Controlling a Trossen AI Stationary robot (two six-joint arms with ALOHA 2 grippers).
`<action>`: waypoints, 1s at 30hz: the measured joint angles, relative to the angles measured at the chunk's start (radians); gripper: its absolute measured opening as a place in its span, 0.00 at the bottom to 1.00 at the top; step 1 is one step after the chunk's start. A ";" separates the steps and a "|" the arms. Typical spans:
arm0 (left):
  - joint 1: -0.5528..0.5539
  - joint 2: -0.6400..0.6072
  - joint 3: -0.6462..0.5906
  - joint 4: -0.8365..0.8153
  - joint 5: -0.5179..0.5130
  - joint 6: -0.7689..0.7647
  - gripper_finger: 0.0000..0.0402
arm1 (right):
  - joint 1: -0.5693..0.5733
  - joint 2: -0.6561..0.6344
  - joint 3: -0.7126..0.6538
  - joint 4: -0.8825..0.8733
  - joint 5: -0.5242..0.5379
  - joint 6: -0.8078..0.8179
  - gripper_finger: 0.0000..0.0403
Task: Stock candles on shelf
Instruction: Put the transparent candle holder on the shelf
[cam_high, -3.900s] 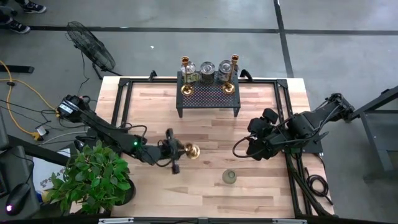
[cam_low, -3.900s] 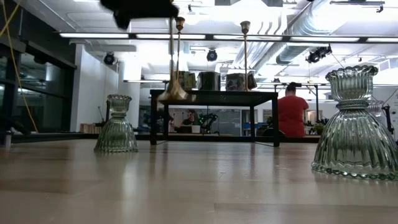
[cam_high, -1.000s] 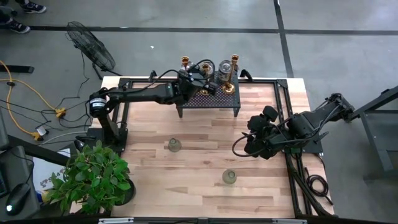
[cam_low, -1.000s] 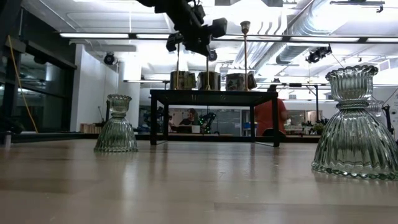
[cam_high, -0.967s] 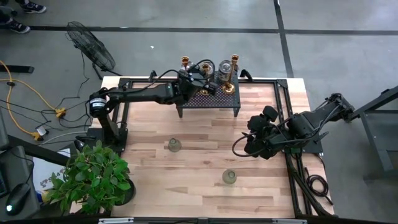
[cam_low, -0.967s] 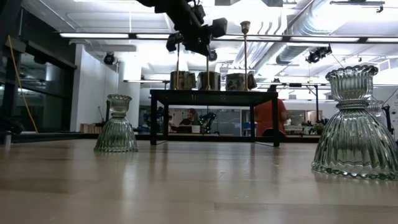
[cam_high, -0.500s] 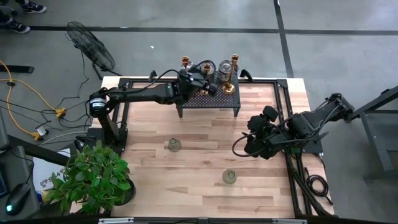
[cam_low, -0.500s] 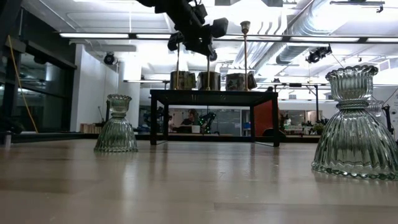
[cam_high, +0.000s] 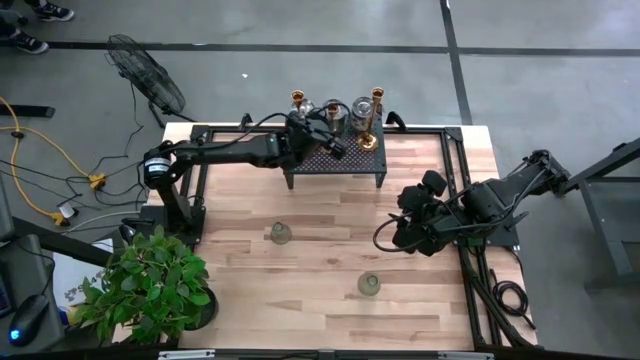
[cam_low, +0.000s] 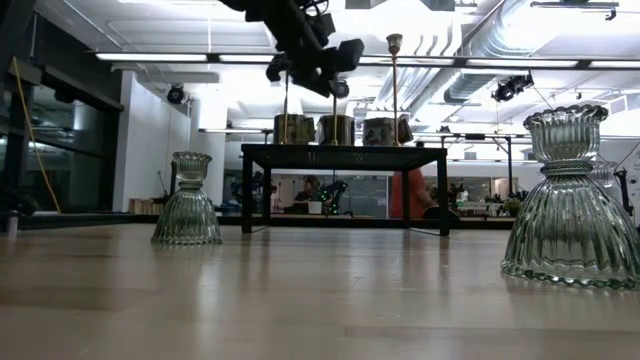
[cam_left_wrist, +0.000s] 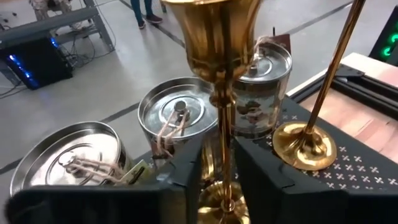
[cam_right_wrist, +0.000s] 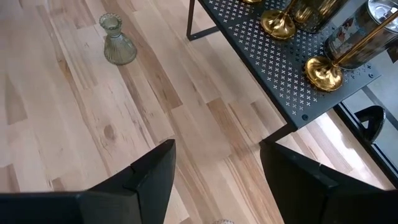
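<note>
No readable text, brand, number or sign in any view. Jar candle (cam_left_wrist: 260, 93) on shelf (cam_left_wrist: 348, 180) carries printed label; pattern visible, no legible wording.

Brass candlestick (cam_left_wrist: 219, 74) between parted jaws

Wooden table (cam_high: 330, 290) — shelf (cam_high: 335, 160), glass candles (cam_high: 281, 233)

Shelf (cam_high: 335, 160) rear packed w/ candles (cam_high: 361, 108); front mesh & table (cam_high: 320, 270) mostly open.
</note>
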 joint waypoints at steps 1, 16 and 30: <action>0.000 0.000 0.000 -0.001 0.000 -0.004 0.26 | 0.000 0.000 0.000 0.000 0.000 0.000 0.56; -0.046 -0.008 0.000 -0.114 -0.025 -0.041 0.52 | 0.000 0.000 0.000 -0.002 -0.014 0.015 0.56; -0.218 -0.089 0.003 -0.280 -0.102 -0.035 0.52 | 0.075 0.000 -0.187 0.006 -0.007 0.224 0.56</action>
